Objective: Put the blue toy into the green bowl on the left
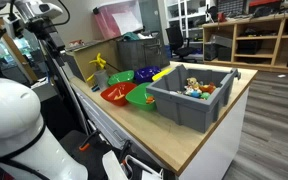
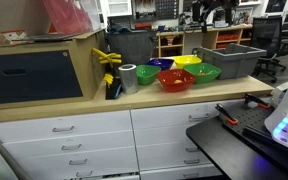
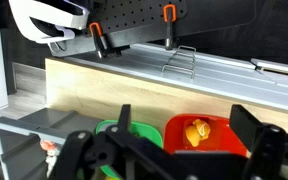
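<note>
In an exterior view, the lime-green bowl (image 1: 142,96) is sitting on the wooden tabletop (image 1: 209,125), touching the grey bin (image 1: 190,96) on one side and the red bowl (image 1: 115,94) on the other. It is showing as a shallow, squarish, bright plastic dish. A darker green bowl (image 1: 119,77) and a yellow bowl (image 1: 151,73) are lying just behind it. Small toys are piling up inside the bin, and a light-blue one can be told apart. A white rounded robot shell (image 1: 14,120) is filling the near corner; the gripper can be made out at the upper left.

In an exterior view from the drawer side, the lime-green bowl (image 2: 205,72) is resting near the counter's front edge, between the red bowl (image 2: 175,79) and the grey bin (image 2: 230,60), with a yellow bowl (image 2: 162,64) behind.

In the wrist view, the gripper (image 3: 181,130) is hovering above the table and looking down at the bowls. Its dark fingers (image 3: 259,142) are standing spread wide with nothing between them. The lime-green bowl (image 3: 110,128) is peeking out below, beside the red bowl (image 3: 219,135), which is holding a yellow toy (image 3: 196,132).
</note>
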`<state>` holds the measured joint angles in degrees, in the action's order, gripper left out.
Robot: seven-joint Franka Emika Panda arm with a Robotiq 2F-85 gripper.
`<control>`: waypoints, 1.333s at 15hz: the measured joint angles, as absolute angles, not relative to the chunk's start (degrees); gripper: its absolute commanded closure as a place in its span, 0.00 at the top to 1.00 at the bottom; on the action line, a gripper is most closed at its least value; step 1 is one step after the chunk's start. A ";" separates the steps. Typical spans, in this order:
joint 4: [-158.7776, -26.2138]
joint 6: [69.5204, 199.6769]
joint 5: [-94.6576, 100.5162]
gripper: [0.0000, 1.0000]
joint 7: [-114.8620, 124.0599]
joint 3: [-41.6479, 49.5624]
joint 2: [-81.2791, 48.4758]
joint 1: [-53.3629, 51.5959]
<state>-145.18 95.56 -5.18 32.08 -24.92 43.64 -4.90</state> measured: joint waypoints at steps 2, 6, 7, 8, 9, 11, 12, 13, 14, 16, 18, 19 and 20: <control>-145.18 95.56 -5.18 1.00 32.08 -24.92 43.64 -4.90; -145.18 95.56 -5.18 1.00 32.08 -24.92 43.64 -4.90; -145.18 95.56 -5.18 1.00 32.08 -24.92 43.64 -4.90; -145.18 95.56 -5.18 1.00 32.08 -24.92 43.64 -4.90; -145.18 95.56 -5.18 1.00 32.08 -24.92 43.64 -4.90; -145.18 95.56 -5.18 1.00 32.08 -24.92 43.64 -4.90; -145.18 95.56 -5.10 1.00 32.08 -24.90 43.63 -4.94; -145.18 95.56 -5.05 1.00 31.75 -24.77 43.60 -5.08; -145.18 95.56 -4.97 1.00 31.39 -24.52 43.55 -5.24; -145.18 95.64 -4.68 1.00 30.44 -23.57 43.43 -5.28; -145.10 95.70 -3.99 1.00 29.14 -21.73 43.41 -5.20; -144.95 95.72 -3.44 1.00 28.14 -20.42 43.41 -5.09; -144.70 95.74 -3.01 1.00 27.00 -18.90 43.40 -4.93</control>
